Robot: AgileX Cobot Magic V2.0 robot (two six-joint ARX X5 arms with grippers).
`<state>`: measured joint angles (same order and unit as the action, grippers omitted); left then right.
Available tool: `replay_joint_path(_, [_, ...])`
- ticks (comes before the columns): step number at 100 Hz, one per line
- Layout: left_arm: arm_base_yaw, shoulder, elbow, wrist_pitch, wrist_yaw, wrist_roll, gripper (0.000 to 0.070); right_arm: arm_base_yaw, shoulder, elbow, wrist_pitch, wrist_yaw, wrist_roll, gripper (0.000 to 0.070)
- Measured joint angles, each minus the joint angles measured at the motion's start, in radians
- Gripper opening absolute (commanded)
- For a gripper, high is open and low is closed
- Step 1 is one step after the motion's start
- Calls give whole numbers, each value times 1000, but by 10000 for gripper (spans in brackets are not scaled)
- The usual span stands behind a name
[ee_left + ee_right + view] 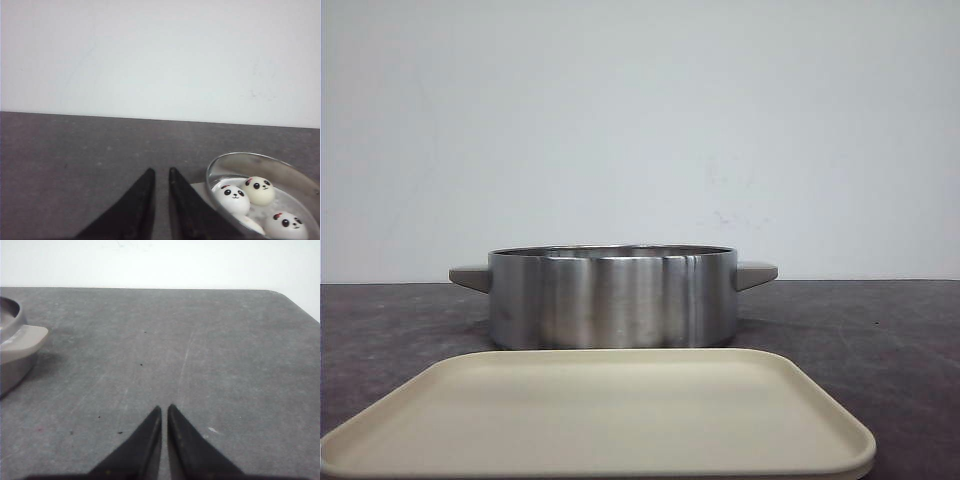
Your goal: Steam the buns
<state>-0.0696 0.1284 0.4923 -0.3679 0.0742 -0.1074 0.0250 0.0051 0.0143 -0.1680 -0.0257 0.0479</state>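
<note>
Three white panda-faced buns [233, 198] [258, 189] [286, 225] lie inside a steel pot [260, 158], and part of a fourth bun [250, 224] shows below them. In the front view the pot [610, 300] stands mid-table and its wall hides the buns. My left gripper [161, 171] hangs over bare table just left of the pot, its jaws nearly together and empty. My right gripper [164, 407] is shut and empty over bare table to the right of the pot's grey handle [26, 337]. Neither gripper shows in the front view.
A flat beige tray [600, 412] lies in front of the pot, at the table's near edge. The pot has grey handles on both sides [470, 277] [756, 272]. The dark grey table ends at a white wall behind, and its right edge shows [300, 305].
</note>
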Motion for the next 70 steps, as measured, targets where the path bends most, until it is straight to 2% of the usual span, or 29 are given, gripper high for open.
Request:
replay_joint_path(10, [52,-38,-119,72,82,0,0,0,0,0,0,0,0,13])
replay_joint_path(16, [71,-54,-170,80,98,0,0,0,0,0,0,0,0,13])
replay_joint_path(43, [129,-125,-282,113,104,24,0,0,0,0,0,0,0,13])
replay_joint_path(70, [135,-125,-362,144,100,116,0,0,0,0,0,0,0,13])
